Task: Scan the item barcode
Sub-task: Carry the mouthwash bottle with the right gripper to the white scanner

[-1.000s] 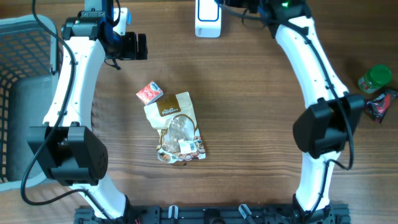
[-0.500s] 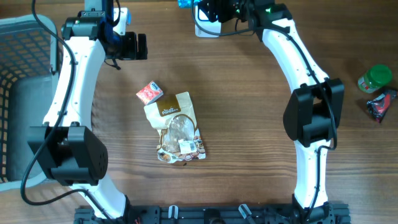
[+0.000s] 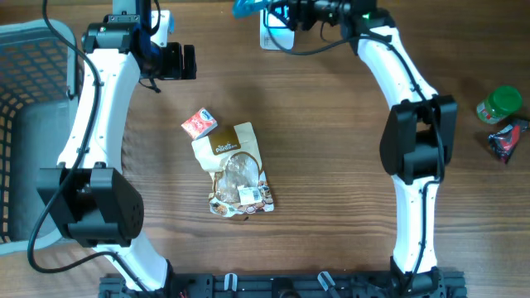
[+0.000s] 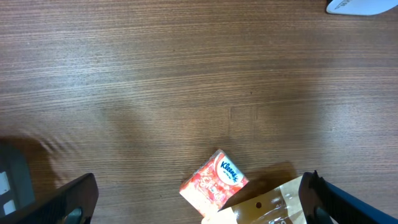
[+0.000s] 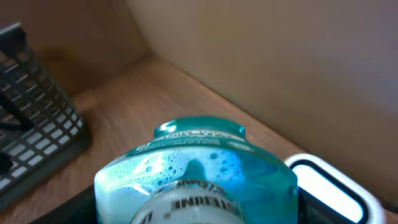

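Note:
A bottle of blue liquid (image 5: 196, 171) with a printed label fills the right wrist view, and my right gripper (image 5: 196, 211) is shut on it. In the overhead view the bottle (image 3: 246, 7) sticks out at the table's far edge, just left of the white scanner (image 3: 276, 37), with the right gripper (image 3: 286, 10) above the scanner. The scanner's white rim (image 5: 329, 183) shows to the bottle's right. My left gripper (image 3: 184, 62) hangs open over the table at the far left. Nothing is between its fingers; a red Kleenex pack (image 4: 214, 183) lies on the table below them.
A tan snack bag (image 3: 238, 170) lies mid-table, touching the Kleenex pack (image 3: 199, 123). A grey basket (image 3: 25, 99) stands at the left edge. A green-lidded jar (image 3: 499, 105) and a dark red packet (image 3: 507, 141) sit at the right edge.
The right arm has swung left along the far edge with the bottle, which now pokes out left of the scanner. The left arm has not moved.

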Robot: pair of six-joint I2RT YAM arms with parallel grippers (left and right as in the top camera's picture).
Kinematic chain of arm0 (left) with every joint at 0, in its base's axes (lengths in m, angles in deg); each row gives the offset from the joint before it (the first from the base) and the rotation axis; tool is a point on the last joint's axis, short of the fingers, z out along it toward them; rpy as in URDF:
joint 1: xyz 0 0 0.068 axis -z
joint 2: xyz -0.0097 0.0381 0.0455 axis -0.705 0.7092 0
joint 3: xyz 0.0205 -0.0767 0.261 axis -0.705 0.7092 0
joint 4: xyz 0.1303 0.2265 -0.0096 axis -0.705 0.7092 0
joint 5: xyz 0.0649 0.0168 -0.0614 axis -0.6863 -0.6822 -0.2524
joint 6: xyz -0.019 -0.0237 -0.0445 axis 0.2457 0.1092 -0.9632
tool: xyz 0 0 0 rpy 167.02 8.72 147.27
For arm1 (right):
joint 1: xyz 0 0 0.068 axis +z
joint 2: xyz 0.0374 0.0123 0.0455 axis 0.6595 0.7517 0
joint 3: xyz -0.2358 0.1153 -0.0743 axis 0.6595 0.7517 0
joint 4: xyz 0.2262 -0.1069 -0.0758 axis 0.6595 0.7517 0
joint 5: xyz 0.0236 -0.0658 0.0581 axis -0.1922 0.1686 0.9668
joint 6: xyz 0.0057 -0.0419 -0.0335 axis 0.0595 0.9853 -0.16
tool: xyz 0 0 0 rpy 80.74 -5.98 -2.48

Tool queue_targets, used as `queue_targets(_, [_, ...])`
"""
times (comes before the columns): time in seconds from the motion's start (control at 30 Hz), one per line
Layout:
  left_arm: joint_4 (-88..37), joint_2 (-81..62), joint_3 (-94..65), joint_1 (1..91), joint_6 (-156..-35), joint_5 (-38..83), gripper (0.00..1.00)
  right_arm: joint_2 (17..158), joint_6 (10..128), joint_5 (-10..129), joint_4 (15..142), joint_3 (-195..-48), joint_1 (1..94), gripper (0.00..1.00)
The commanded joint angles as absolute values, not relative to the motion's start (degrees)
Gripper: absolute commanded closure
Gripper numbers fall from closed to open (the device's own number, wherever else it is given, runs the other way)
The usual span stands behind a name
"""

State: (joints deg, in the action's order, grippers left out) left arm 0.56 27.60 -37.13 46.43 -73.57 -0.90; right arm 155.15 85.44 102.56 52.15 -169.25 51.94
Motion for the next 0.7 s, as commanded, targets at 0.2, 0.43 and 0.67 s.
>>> queue_targets(0.2, [0.58, 27.30, -36.74, 46.63, -73.29, 0.00, 0.00, 161.91, 72.02, 114.17, 34.71, -170.91, 51.56, 0.41])
queue_targets(0.43, [0.58, 27.30, -36.74, 46.63, -73.29, 0.00, 0.00, 162.65, 72.98, 110.34, 32.85, -170.91, 51.50, 0.42])
queue_targets(0.67, [0.58, 27.30, -36.74, 46.63, -73.29, 0.00, 0.00, 165.03, 73.79, 109.49, 30.86, -170.91, 51.37, 0.42])
